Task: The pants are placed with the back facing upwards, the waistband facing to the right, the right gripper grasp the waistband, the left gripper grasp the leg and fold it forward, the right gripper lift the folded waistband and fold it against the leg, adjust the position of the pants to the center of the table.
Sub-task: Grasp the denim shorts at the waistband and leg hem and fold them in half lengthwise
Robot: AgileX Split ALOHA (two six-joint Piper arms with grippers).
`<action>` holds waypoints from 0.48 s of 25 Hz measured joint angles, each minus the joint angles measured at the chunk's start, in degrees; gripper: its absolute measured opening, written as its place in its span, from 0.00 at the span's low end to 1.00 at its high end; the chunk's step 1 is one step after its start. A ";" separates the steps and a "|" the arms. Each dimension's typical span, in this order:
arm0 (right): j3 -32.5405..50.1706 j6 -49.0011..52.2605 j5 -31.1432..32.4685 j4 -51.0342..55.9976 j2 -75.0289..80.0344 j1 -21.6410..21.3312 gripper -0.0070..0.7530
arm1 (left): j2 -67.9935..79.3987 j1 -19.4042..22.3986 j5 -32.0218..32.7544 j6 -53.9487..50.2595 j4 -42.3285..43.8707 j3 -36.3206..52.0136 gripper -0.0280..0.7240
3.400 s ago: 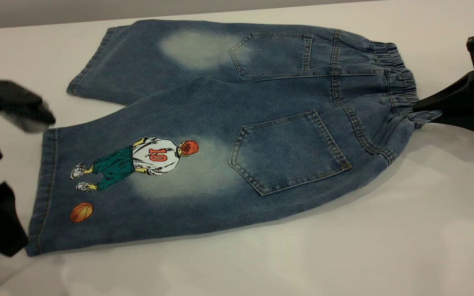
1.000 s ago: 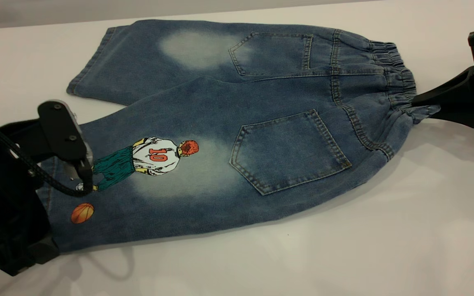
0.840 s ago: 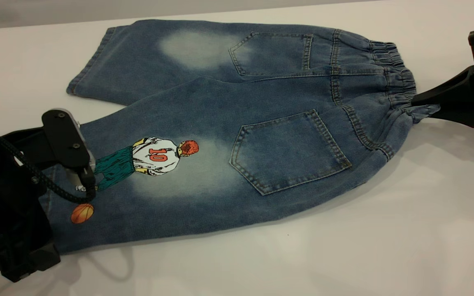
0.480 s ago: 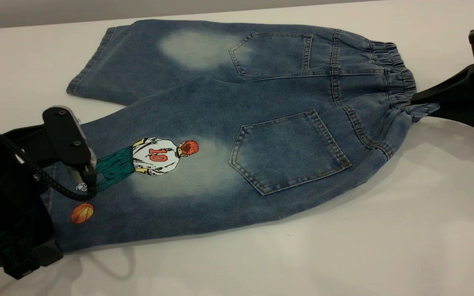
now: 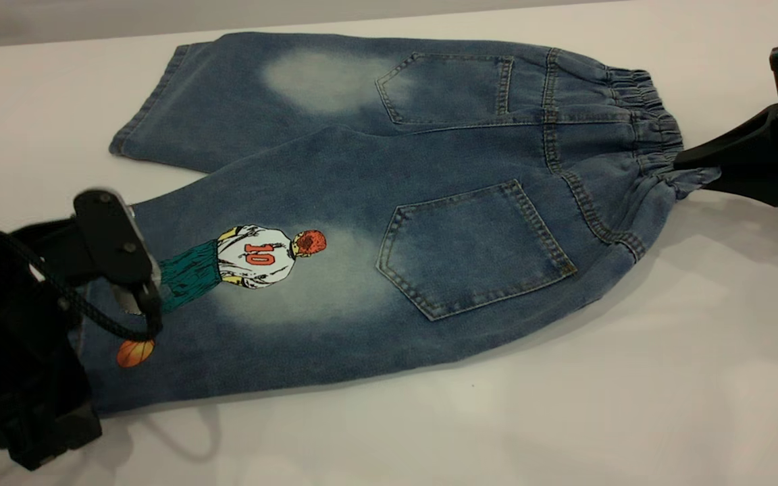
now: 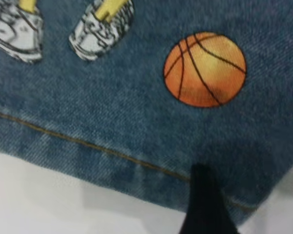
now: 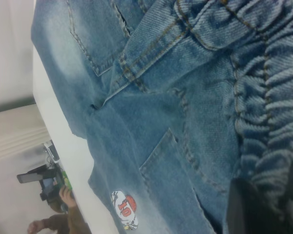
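At the near leg hem of the faded blue denim pants (image 5: 375,202), we cannot tell whether our left gripper (image 5: 102,314) has bitten, while the right gripper (image 5: 689,174) pinches the elastic waistband (image 5: 652,135); lifting early could slip the hem free.

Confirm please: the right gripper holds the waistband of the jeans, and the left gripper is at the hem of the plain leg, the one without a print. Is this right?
Not quite. The right gripper does hold the waistband of the jeans, but the left gripper is at the hem of the printed leg, beside the basketball print. The left wrist view shows that print next to the hem.
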 joint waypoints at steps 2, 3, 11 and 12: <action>0.00 0.00 0.48 0.00 0.00 0.00 0.07 | 0.61 0.00 -0.26 -0.11 0.13 -0.06 0.54; 0.00 0.00 0.74 0.00 0.00 0.00 0.07 | 0.61 0.00 -0.31 -0.11 0.14 -0.06 0.51; 0.00 0.12 2.01 0.00 0.00 0.00 0.07 | 0.38 0.00 0.07 -0.11 0.14 -0.06 0.10; 0.00 0.12 2.01 0.00 0.00 0.00 0.07 | -0.05 0.00 0.44 -0.11 0.14 -0.06 0.09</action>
